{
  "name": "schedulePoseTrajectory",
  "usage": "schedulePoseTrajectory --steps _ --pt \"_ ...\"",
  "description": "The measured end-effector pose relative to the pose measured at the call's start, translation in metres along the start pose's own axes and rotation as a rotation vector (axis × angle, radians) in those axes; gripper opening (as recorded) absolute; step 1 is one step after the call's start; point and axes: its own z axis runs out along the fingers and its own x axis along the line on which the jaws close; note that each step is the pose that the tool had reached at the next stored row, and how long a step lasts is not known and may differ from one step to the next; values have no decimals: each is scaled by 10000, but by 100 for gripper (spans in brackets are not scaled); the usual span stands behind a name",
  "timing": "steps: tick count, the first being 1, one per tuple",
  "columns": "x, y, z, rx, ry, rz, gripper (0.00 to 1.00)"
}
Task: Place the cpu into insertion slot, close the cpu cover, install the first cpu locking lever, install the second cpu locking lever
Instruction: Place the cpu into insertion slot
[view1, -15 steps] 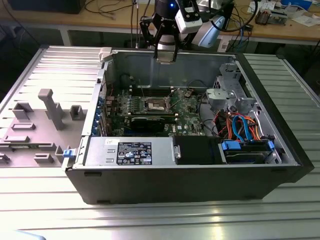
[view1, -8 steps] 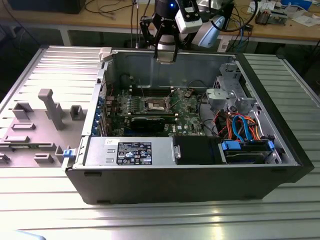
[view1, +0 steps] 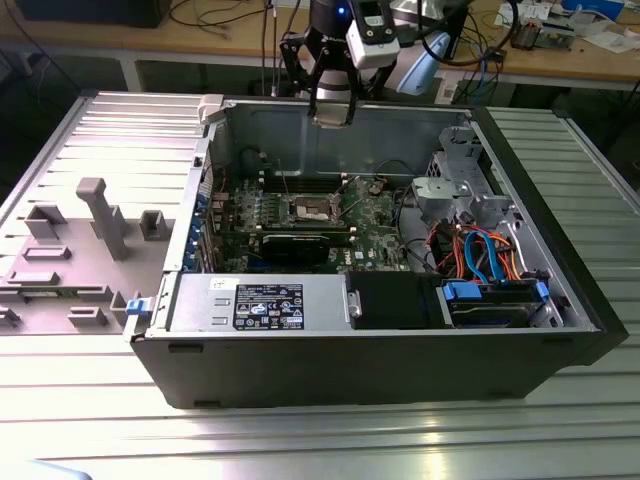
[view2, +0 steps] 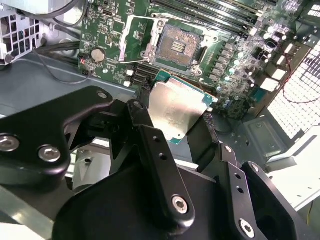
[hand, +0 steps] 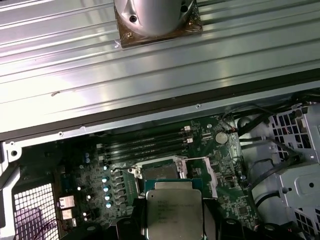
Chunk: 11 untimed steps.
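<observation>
Exterior view: gripper (view1: 332, 108) hangs above the far wall of the open computer case (view1: 400, 362). The insertion slot (view1: 312, 209) lies below it, mid-board and uncovered.
Second wrist view: fingers (view2: 204, 137) clamped on opposite edges of the cpu (view2: 172, 107), held clear above the slot. The cpu cover (view2: 136, 37) stands swung open beside it.
First wrist view: same edge hold.
Handling, judged: light, rigid, slick-topped, with a fragile underside. Grip by the edges only.

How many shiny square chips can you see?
1. The cpu is held by the gripper, not yet in the empty insertion slot. More could be hidden.
</observation>
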Motion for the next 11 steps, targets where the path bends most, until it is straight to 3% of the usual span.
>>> schedulePoseTrajectory --steps 7,10,11 --pt "-1 -1 0 -2 -10 109 55" --pt "0 -1 7 -4 -40 448 55" --pt "0 -2 14 -8 -72 823 55"
